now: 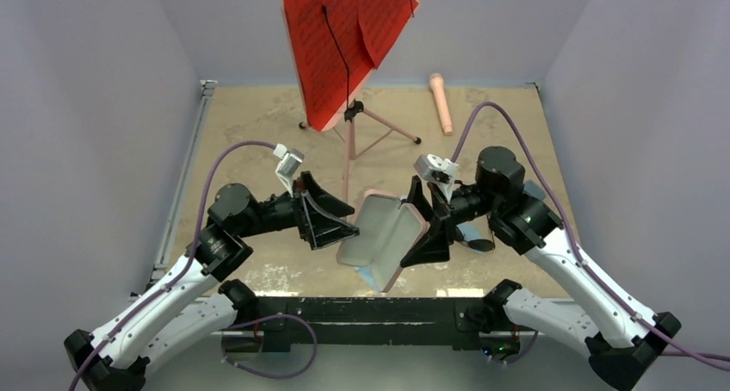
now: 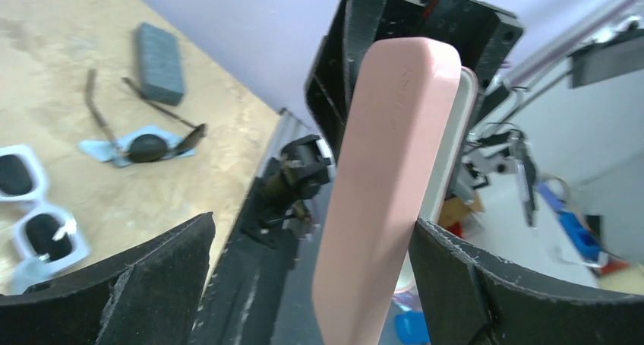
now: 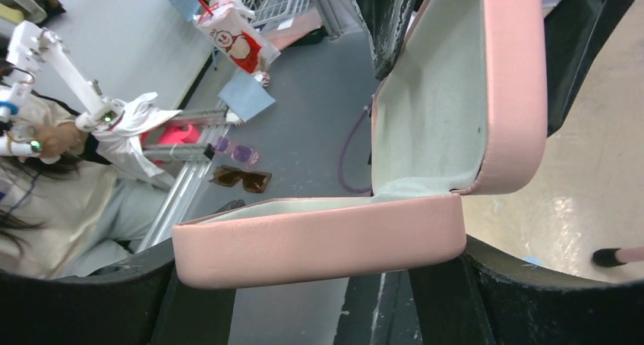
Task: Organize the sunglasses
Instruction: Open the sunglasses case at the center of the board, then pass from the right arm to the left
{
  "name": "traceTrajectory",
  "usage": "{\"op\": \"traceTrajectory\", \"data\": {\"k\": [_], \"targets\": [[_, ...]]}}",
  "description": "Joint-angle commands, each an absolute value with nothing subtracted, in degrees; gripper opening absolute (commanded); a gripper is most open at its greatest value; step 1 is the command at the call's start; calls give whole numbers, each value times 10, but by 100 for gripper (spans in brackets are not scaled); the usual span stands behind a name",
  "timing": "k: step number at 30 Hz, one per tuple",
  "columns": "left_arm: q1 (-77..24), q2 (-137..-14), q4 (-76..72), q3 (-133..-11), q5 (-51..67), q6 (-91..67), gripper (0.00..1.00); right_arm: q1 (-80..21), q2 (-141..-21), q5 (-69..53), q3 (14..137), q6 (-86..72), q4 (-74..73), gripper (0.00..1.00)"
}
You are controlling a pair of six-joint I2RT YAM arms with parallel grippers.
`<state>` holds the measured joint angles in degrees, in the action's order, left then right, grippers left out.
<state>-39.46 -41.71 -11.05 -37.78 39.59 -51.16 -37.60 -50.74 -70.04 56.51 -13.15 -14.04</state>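
Note:
In the left wrist view the white-framed sunglasses point(image 2: 34, 223) lie on the table at the left edge. The black sunglasses point(image 2: 148, 144) rest on a light-blue cloth beyond them. An open pink case point(image 1: 383, 234) hangs above the table's near middle. My right gripper point(image 1: 423, 227) is shut on its lower half point(image 3: 319, 242), with the lid point(image 3: 456, 94) raised. My left gripper point(image 1: 337, 219) stands open around the case's pink edge point(image 2: 387, 178). There is a clear gap on one side, and the other finger point(image 2: 486, 284) is close to the case. The top view hides the white-framed sunglasses under the arms and case.
A grey-blue flat case point(image 2: 159, 62) lies past the black pair. A music stand with a red sheet point(image 1: 344, 38) stands at the back on tripod legs point(image 1: 383, 133). A pale pink stick point(image 1: 441, 102) lies at the back right. Walls close in the left, right and rear.

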Motion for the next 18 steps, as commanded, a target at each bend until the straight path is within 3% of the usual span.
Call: {"op": "traceTrajectory", "data": {"k": [1,8,13,18], "targets": [[-399,-410,88,-410,295,-411,100,-386,-528,-724,570,-153,-164,0],[-409,-432,151,-465,268,-375,99,-432,-602,-646,631,-54,-332,0],[-420,-454,205,-487,229,-339,79,-449,-629,-638,652,-14,-391,0],[-445,-477,240,-498,225,-298,71,-472,-652,-611,681,45,-476,0]]}}
